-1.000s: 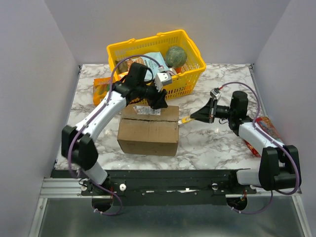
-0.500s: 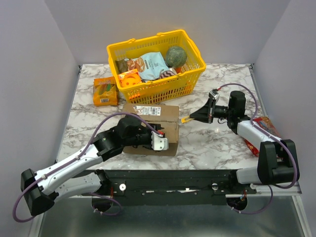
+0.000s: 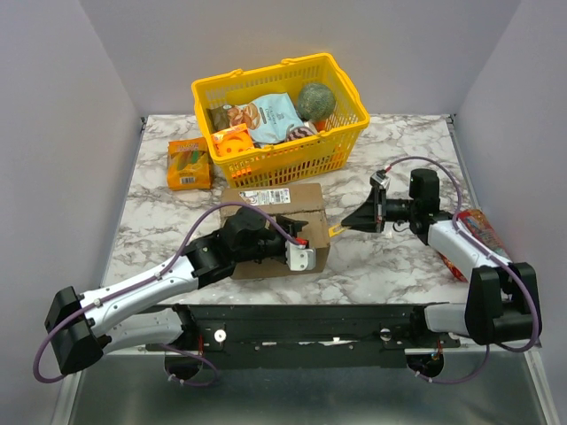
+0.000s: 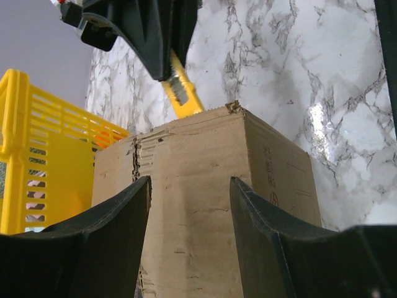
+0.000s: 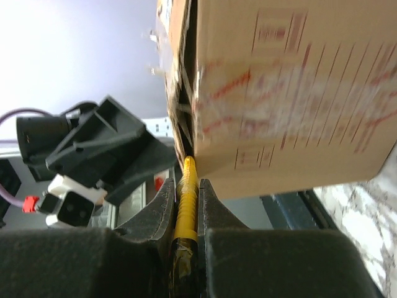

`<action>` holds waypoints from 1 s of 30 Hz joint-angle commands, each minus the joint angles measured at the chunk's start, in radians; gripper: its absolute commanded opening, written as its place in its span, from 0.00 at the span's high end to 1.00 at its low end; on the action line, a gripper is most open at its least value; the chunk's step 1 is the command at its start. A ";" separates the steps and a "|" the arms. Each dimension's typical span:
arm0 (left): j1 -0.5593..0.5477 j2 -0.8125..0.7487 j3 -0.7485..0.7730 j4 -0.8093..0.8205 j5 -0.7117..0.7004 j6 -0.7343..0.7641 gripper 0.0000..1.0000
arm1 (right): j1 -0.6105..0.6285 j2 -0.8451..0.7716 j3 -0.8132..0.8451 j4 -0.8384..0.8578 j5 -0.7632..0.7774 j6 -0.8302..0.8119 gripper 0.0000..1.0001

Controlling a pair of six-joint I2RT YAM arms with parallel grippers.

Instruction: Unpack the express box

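Found left gripper (image 4: 189,183) at near side of box, jaws apart, facing express box (image 3: 276,204) at table middle. Judged box stiff, light, dentable; hold across side walls. Found right gripper (image 3: 353,219) clamped on yellow cutter (image 5: 186,205) at box's right end.

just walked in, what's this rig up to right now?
Both arms are working on the brown corrugated cardboard box, whose top flaps look closed. The right end effector is shut on a slim yellow cutter, with its tip at the box's right end. The left end effector is open at the box's near side; I can't tell whether it touches. The yellow plastic basket of snacks sits behind, untouched.
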 commanded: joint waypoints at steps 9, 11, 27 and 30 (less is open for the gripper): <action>-0.007 -0.001 0.013 0.037 -0.047 -0.052 0.37 | -0.108 -0.099 0.256 -0.625 0.134 -0.562 1.00; -0.007 0.009 0.049 0.027 -0.058 -0.117 0.36 | -0.135 -0.099 0.345 -0.669 0.270 -0.708 0.99; 0.160 0.016 0.265 -0.032 -0.280 -0.259 0.19 | -0.149 -0.540 -0.208 0.055 0.972 -1.775 0.96; 0.225 0.035 0.288 -0.052 -0.268 -0.299 0.19 | -0.149 -0.552 -0.303 0.147 1.001 -1.937 0.81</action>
